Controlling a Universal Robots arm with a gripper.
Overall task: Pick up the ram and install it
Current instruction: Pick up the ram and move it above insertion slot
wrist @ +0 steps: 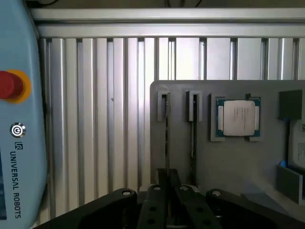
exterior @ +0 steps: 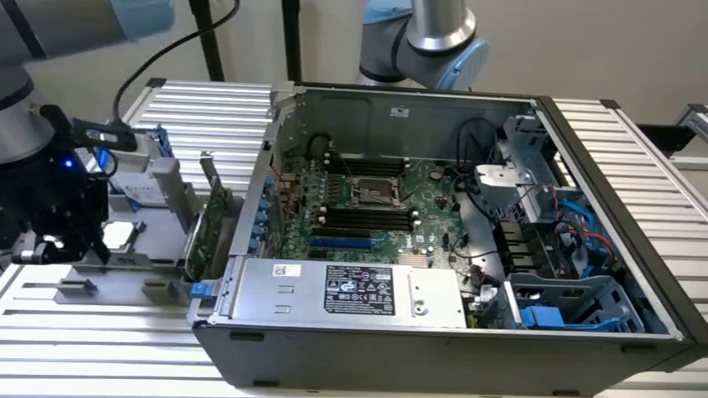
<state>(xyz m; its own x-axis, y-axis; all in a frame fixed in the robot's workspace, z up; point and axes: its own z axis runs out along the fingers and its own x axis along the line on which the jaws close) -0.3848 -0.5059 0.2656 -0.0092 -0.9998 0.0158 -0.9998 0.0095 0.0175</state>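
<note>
The ram (wrist: 167, 138) stands on its thin edge in a slot of the grey holder tray (wrist: 224, 162). From the wrist camera it shows edge-on as a narrow dark line. Its long axis runs parallel to the ribs of the slatted aluminium table (wrist: 95, 119), with one end in a notched bracket and the other end under the gripper (wrist: 167, 175). The next slot, parallel and just beside it, is empty. Beyond that, on the side away from the teach pendant (wrist: 19, 143) with its red stop button (wrist: 9, 86), a processor chip (wrist: 238, 117) lies flat in its own recess.

The gripper sits directly over the near end of the ram, lined up with its long axis. Whether it is clamped on the stick or only straddling it cannot be told.

In the exterior view the tray lies at 9 o'clock of the open computer case (exterior: 598, 207), with the arm's wrist above it. A green expansion card (exterior: 210, 224) stands upright at the tray's edge nearest the case. Inside the case, on the motherboard (exterior: 432, 207), black memory slots (exterior: 360, 217) lie at 6 o'clock of the processor socket (exterior: 370, 192), well apart from the ram.
</note>
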